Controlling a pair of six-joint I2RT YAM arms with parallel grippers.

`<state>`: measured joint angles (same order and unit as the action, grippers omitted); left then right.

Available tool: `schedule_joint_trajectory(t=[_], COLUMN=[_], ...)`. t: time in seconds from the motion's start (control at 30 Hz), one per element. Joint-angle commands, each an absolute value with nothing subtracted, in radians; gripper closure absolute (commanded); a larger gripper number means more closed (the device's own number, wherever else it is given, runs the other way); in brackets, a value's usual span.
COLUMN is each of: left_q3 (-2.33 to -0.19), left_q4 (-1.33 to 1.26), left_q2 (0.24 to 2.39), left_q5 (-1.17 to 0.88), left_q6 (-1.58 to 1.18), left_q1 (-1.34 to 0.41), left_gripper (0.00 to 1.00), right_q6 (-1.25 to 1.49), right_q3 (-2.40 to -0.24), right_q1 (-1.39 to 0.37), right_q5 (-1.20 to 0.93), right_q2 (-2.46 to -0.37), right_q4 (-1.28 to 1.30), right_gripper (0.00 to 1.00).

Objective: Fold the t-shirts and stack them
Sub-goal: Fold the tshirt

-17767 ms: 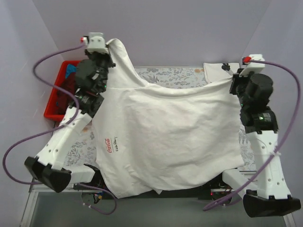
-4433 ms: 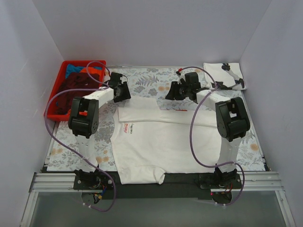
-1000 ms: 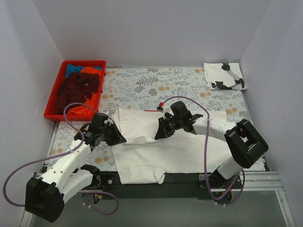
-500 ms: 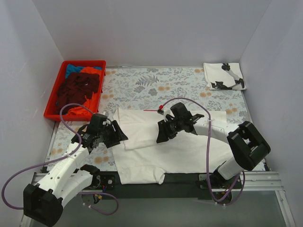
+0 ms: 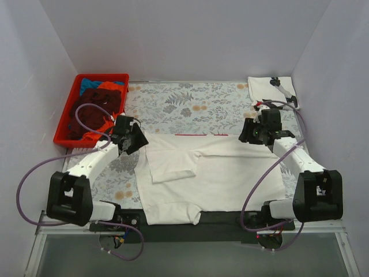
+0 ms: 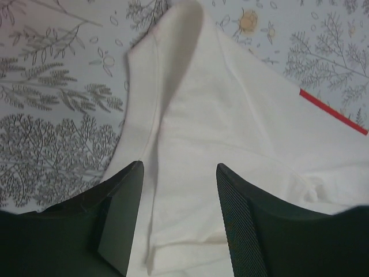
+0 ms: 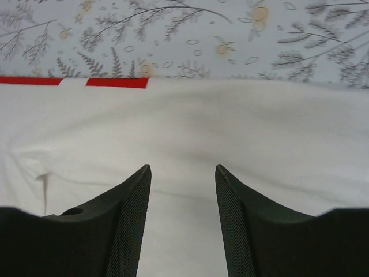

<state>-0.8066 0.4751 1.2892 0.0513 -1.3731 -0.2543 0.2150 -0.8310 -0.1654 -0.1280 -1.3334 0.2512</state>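
Observation:
A white t-shirt (image 5: 230,173) lies flat on the floral cloth, with its left sleeve side folded inward as a flap (image 5: 173,164). A thin red edge of print (image 5: 193,134) peeks out along its far edge. My left gripper (image 5: 137,141) hovers open at the shirt's far left corner, and the left wrist view shows the cloth fold (image 6: 173,86) beyond the left gripper (image 6: 180,167). My right gripper (image 5: 248,133) stands open at the far right shoulder. In the right wrist view the right gripper (image 7: 183,170) is over plain white cloth (image 7: 259,133). Neither holds anything.
A folded white tee with black print (image 5: 273,92) lies at the far right corner. The red crate (image 5: 102,75) at the far left holds maroon (image 5: 92,109), orange (image 5: 112,124) and blue (image 5: 89,83) tees. Purple cables loop beside both arms.
Both grippers opened and let go of the folded flap. The left arm swung to the shirt's far left corner, and the right arm moved from the middle to the far right shoulder.

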Motion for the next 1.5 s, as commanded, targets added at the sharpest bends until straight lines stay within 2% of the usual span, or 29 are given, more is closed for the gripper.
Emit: schedule_joint_trajectory(t=[0.0, 0.2, 0.43, 0.57, 0.67, 0.7, 0.8, 1.2, 1.37, 1.47], left_q3=[-0.897, -0.999, -1.049, -1.028, -1.025, -1.028, -1.034, -1.143, -1.126, -1.098], left_q4=[0.345, 0.315, 0.296, 0.284, 0.287, 0.287, 0.291, 0.302, 0.299, 0.284], left_q2=[1.409, 1.586, 1.698, 1.727, 1.743, 1.746, 1.759, 1.907, 1.846, 1.770], left_q5=[0.072, 0.046, 0.071, 0.078, 0.098, 0.110, 0.115, 0.038, 0.018, 0.015], left_q6=[-1.325, -1.312, -1.299, -1.304, -1.299, -1.295, -1.292, -1.304, -1.312, -1.324], left_q1=[-0.222, -0.209, -0.190, -0.169, -0.150, -0.147, -0.134, -0.069, -0.069, -0.069], left_gripper=[0.51, 0.59, 0.66, 0.82, 0.89, 0.95, 1.00, 1.00, 0.99, 0.92], right_q6=[0.251, 0.308, 0.330, 0.347, 0.350, 0.350, 0.354, 0.334, 0.330, 0.324], right_q3=[-0.812, -0.798, -0.772, -0.736, -0.726, -0.726, -0.730, -0.879, -0.907, -0.905], right_q1=[-0.016, 0.176, 0.265, 0.317, 0.339, 0.350, 0.365, 0.377, 0.376, 0.376], right_q5=[-0.116, -0.212, -0.256, -0.279, -0.282, -0.282, -0.287, -0.327, -0.368, -0.374], right_q2=[-1.316, -1.376, -1.462, -1.500, -1.543, -1.555, -1.603, -1.802, -1.763, -1.711], right_q4=[0.224, 0.126, 0.028, -0.032, -0.063, -0.069, -0.092, -0.091, -0.083, -0.081], right_gripper=[0.46, 0.48, 0.50, 0.50, 0.52, 0.52, 0.54, 0.58, 0.57, 0.57])
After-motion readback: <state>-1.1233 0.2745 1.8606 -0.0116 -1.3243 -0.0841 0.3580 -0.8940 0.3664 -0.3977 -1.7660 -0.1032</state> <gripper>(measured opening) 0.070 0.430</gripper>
